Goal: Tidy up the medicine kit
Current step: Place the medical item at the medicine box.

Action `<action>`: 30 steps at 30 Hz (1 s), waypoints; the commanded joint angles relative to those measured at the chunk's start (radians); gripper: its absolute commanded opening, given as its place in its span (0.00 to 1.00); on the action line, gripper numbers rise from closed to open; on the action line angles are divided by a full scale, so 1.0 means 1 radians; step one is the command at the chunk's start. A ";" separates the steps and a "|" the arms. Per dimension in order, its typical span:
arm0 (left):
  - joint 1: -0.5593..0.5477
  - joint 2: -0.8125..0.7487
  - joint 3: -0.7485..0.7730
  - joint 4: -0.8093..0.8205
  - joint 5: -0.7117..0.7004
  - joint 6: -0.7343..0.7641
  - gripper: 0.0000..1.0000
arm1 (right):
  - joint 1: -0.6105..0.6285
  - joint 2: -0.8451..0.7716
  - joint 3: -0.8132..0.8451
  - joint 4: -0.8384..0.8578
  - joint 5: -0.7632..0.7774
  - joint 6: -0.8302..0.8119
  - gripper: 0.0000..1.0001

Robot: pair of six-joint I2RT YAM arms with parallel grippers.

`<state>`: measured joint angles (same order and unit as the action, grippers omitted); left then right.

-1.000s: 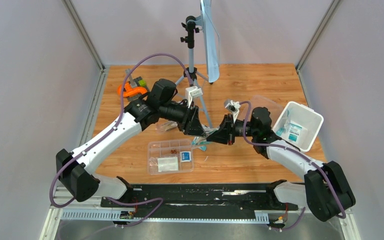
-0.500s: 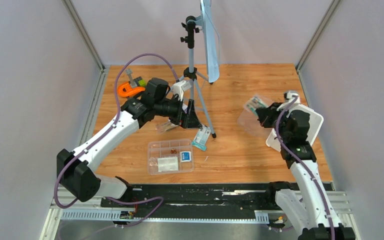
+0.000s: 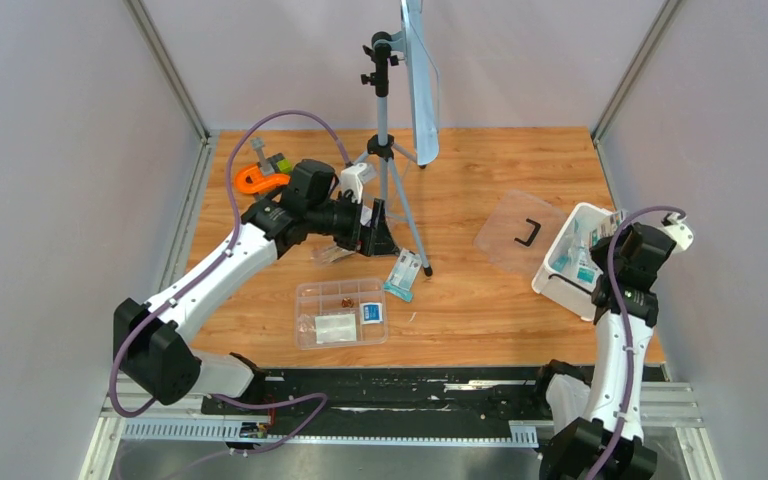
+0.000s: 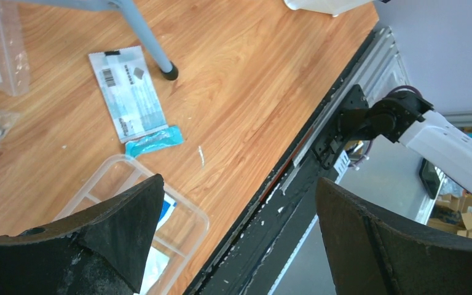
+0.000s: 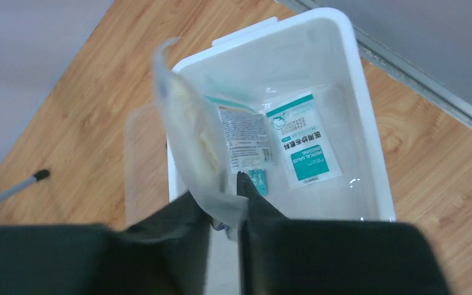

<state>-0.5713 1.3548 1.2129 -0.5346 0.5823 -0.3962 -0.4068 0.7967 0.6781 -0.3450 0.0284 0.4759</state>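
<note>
Right gripper (image 5: 224,206), clamped on clear packet (image 5: 187,126) over white tub (image 5: 373,141), should lower inside its rim before release; left gripper (image 4: 239,184) spread, empty.

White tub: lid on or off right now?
Off. The clear lid lies on the table beside the white tub, whose open top shows packets inside.

White-shelled arms (image 3: 222,272), black joints, looping purple cables (image 3: 300,112).
</note>
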 commanded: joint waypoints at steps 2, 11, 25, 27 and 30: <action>0.022 -0.041 -0.021 0.005 -0.058 -0.015 1.00 | -0.039 0.050 0.029 0.053 0.037 0.043 0.56; 0.072 -0.033 -0.062 -0.030 -0.149 -0.061 1.00 | 0.032 0.012 0.112 0.056 -0.077 -0.050 0.86; 0.145 0.139 -0.083 -0.043 -0.615 -0.073 0.76 | 0.877 0.209 0.118 0.088 0.147 -0.028 0.82; 0.105 0.194 -0.054 -0.031 -0.734 -0.023 0.71 | 0.919 0.276 0.138 0.098 0.145 -0.007 0.82; 0.063 0.268 0.011 -0.051 -0.890 0.026 0.68 | 0.937 0.314 0.154 0.117 0.131 0.008 0.82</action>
<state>-0.4530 1.5597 1.1252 -0.6022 -0.0216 -0.4557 0.5121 1.0931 0.7792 -0.2913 0.1295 0.4332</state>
